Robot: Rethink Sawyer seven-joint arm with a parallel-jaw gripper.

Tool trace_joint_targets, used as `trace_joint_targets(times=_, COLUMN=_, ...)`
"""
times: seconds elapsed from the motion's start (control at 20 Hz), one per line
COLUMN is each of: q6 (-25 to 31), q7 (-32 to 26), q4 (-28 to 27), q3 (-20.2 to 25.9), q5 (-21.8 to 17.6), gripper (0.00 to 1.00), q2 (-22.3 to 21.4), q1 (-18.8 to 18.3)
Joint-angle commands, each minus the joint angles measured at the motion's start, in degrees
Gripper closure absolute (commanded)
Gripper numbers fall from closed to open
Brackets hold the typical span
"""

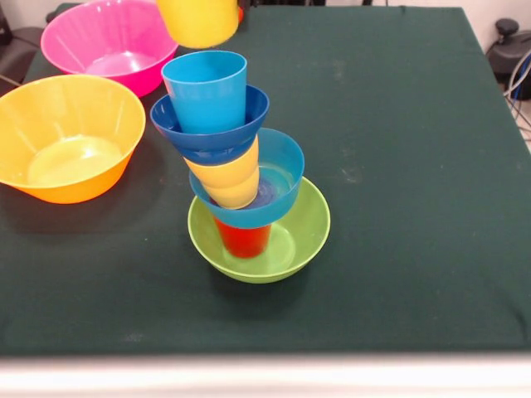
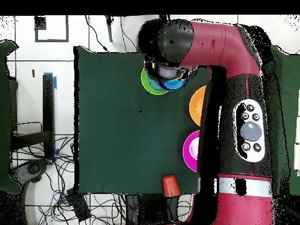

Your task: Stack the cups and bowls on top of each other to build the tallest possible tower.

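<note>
Overhead, yellow cup (image 1: 199, 21) above leaning tower (image 1: 235, 166).

A dark green cloth covers the surface (image 1: 398, 166). Around it lies a white tiled floor (image 2: 35, 64) strewn with black cables (image 2: 55, 176).

from my front camera i look across the table (image 1: 398, 207) toward the robot's side, tilted down and fairly close, so the tower (image 1: 241, 166) fills the middle of the picture. my overhead camera looks straight down from well above, robot base at the bottom, taking in the whole table (image 2: 129, 123) and the floor around it, with the arm (image 2: 234, 88) covering much of the right side. both views share the tabletop, the tower (image 2: 161, 82), the pink bowl (image 1: 108, 46) (image 2: 190, 151) and the yellow-orange bowl (image 1: 66, 137) (image 2: 197, 105).
</note>
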Motion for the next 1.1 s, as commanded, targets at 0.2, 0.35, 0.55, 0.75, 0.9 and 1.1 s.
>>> trace_joint_targets(times=0.2, q6=1.45, q7=-19.85, q4=3.37, q3=4.59, q5=-4.87, gripper=1.00, q2=1.28, q1=-0.94)
trace_joint_targets(times=0.35, q6=1.70, q7=-19.77, q4=2.93, q3=4.76, q5=-5.02, gripper=1.00, q2=1.31, q1=-0.90)
trace_joint_targets(times=0.55, q6=2.25, q7=-19.27, q4=2.48, q3=4.96, q5=-4.90, gripper=1.00, q2=1.48, q1=-0.80)
trace_joint_targets(times=0.75, q6=2.04, q7=-17.58, q4=3.21, q3=5.09, q5=-4.30, gripper=1.00, q2=1.41, q1=-0.66)
trace_joint_targets(times=0.9, q6=2.25, q7=-16.44, q4=1.46, q3=5.34, q5=-4.37, gripper=1.00, q2=2.34, q1=0.01)
trace_joint_targets(times=1.1, q6=2.49, q7=-15.88, q4=1.13, q3=5.33, q5=-4.63, gripper=1.00, q2=2.38, q1=0.41)
